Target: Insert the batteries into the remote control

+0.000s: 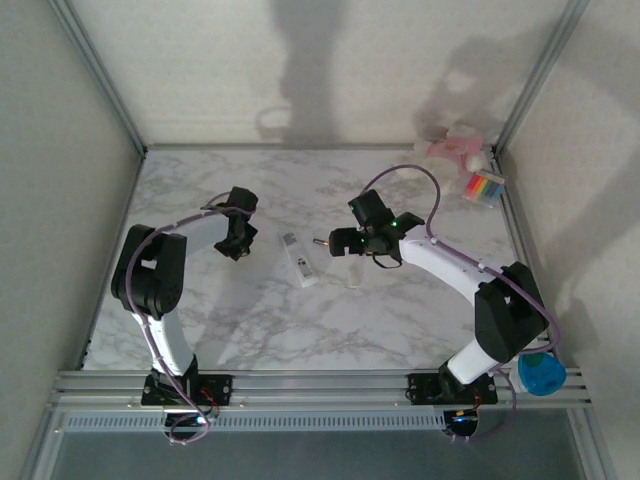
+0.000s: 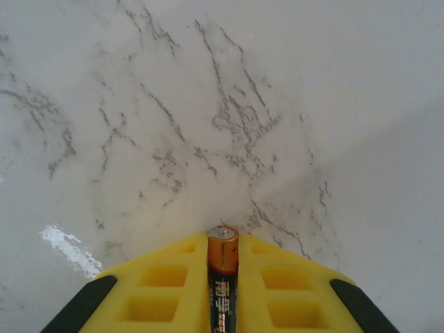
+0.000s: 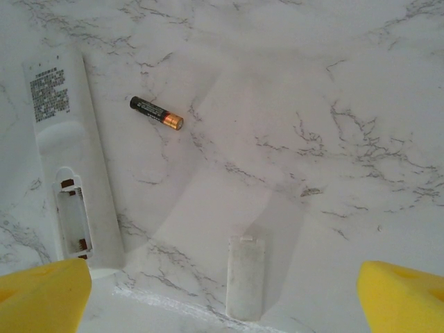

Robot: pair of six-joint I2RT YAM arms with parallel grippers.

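Observation:
The white remote control (image 1: 298, 258) lies at the table's middle, back side up; its battery bay (image 3: 73, 225) is open and empty in the right wrist view, where the remote (image 3: 69, 152) runs down the left. One battery (image 3: 156, 112), black and gold, lies loose on the marble to its right, also visible from above as a small dark battery (image 1: 320, 241). The bay cover (image 3: 246, 277) lies apart. My right gripper (image 3: 222, 302) hangs open over the cover, above the table (image 1: 345, 240). My left gripper (image 2: 223, 243), left of the remote (image 1: 238, 240), is shut on the second battery (image 2: 223, 260), tip pointing outward.
A multicoloured striped pack (image 1: 485, 187) and a pink object (image 1: 452, 148) lie at the back right corner. A blue round object (image 1: 541, 375) sits by the right arm's base. Metal frame posts border the marble table (image 1: 250, 320).

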